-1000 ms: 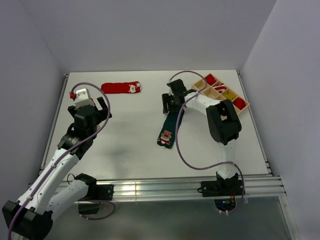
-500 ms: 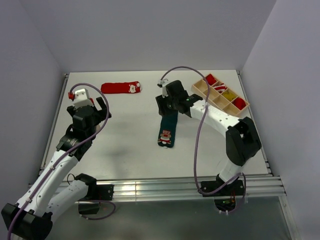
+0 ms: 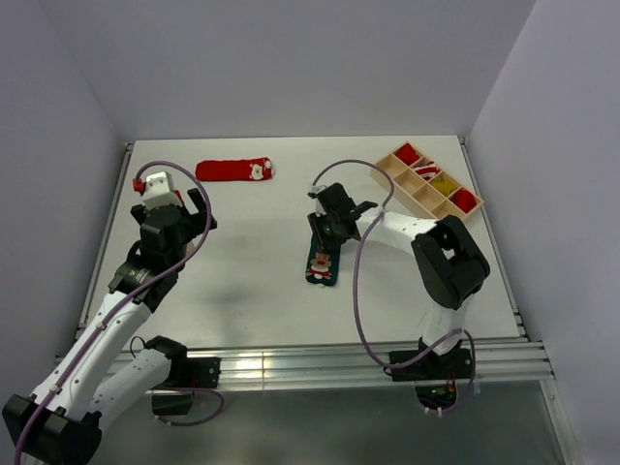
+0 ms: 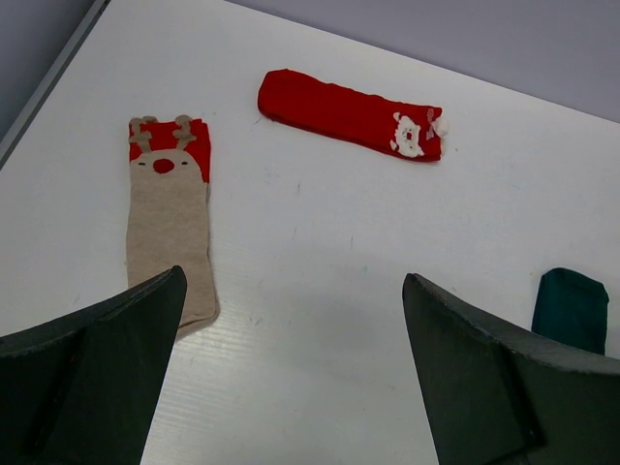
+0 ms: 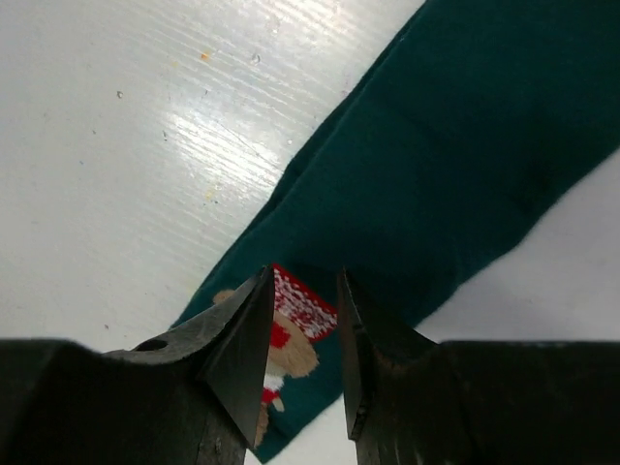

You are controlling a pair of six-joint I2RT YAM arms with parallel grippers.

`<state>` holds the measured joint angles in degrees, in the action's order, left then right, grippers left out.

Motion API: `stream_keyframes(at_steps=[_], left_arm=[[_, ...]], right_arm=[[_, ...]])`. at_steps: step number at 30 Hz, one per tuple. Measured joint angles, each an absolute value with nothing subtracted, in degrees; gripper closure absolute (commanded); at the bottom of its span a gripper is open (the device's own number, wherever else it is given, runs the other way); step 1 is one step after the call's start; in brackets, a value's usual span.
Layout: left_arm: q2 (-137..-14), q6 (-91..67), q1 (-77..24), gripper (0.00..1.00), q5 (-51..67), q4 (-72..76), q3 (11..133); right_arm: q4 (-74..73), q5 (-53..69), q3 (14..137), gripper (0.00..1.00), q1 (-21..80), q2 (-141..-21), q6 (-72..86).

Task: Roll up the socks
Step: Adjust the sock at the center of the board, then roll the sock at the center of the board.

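Note:
A dark green sock (image 3: 322, 262) lies flat mid-table, its little figure (image 5: 291, 339) near the cuff end. My right gripper (image 3: 332, 225) hangs low over it, jaws narrowly apart (image 5: 303, 289) astride the figure, with the cloth lying flat between them. A red sock (image 3: 235, 170) lies stretched out at the back left, also seen in the left wrist view (image 4: 349, 114). A beige sock with a red cuff (image 4: 170, 218) lies by the left edge. My left gripper (image 4: 294, 286) hovers wide open above bare table, the green sock's toe (image 4: 572, 308) to its right.
A wooden tray (image 3: 387, 167) with several compartments stands at the back right and holds rolled red and yellow bundles. Purple cables loop over both arms. A raised rim runs round the table.
My right gripper has come toward the near side along the green sock, and its jaws have narrowed. The left arm has stayed put.

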<state>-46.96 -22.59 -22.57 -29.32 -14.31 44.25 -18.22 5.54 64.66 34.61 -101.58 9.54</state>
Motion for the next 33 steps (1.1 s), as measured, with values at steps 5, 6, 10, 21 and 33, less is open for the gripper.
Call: stream_keyframes(at_steps=[5,6,10,21,33], left_arm=[[-46.8,-22.6,-22.6,0.01,-29.3,-14.3,44.2],[-46.7,-22.5,-22.6,0.01,-29.3,-14.4,44.2],[-46.6,-22.5,-22.6,0.01,-29.3,-14.4,44.2],[-46.6,-22.5,-22.6,0.01,-28.2,-14.4,44.2],[-46.5,-22.5,-22.6,0.01,-27.6,-14.5,44.2]], right_arm=[[-18.5,5.3,69.9,0.60,35.9,-109.2,12.4],[-18.9,5.3,72.0,0.60,36.1,-110.7,13.0],[-19.0,5.5,82.0,0.60,36.5,-116.7,15.3],[-17.2,6.3,80.0,0.46,39.2,-110.7,8.5],[-18.8,3.4,65.1,0.43,45.8,-96.2,-4.0]])
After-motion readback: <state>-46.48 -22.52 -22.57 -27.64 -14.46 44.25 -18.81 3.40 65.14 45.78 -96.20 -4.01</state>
